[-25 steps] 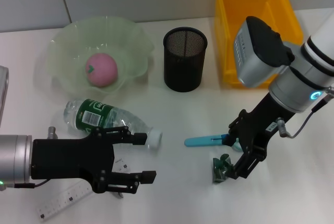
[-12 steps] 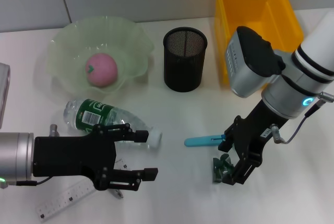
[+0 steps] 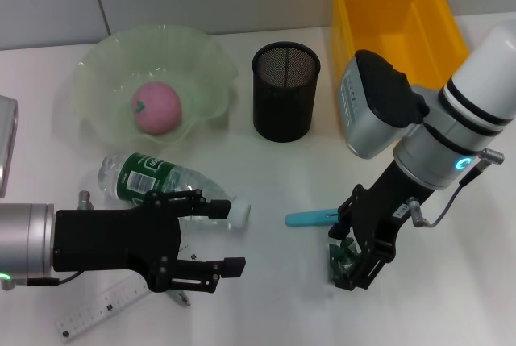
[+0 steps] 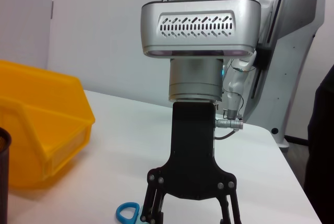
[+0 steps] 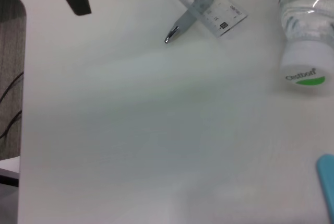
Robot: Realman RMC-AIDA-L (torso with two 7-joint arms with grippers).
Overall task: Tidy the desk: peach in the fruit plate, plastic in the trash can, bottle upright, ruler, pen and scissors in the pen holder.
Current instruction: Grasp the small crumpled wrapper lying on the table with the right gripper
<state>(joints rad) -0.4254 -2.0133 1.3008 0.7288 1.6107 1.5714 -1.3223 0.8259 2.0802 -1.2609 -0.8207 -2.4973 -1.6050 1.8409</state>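
A pink peach (image 3: 157, 108) lies in the green fruit plate (image 3: 105, 56). The bottle (image 3: 157, 178) lies on its side, its white cap (image 5: 301, 68) pointing right. My left gripper (image 3: 226, 237) is open just in front of the bottle, above the ruler (image 3: 95, 311) and pen (image 5: 185, 23). The pen lies across the ruler (image 5: 203, 2). Blue-handled scissors (image 3: 310, 218) lie right of centre. My right gripper (image 3: 352, 253) is open, its fingers straddling the crumpled green plastic (image 3: 340, 260). The black mesh pen holder (image 3: 285, 92) stands at the back.
A yellow bin (image 3: 395, 15) stands at the back right, behind my right arm. Bare white table stretches between the bottle cap and the scissors. A grey device edge (image 3: 5, 144) shows at the far left.
My right gripper has shifted left and lower, closing in over the green plastic. My left gripper has stayed almost still by the bottle.
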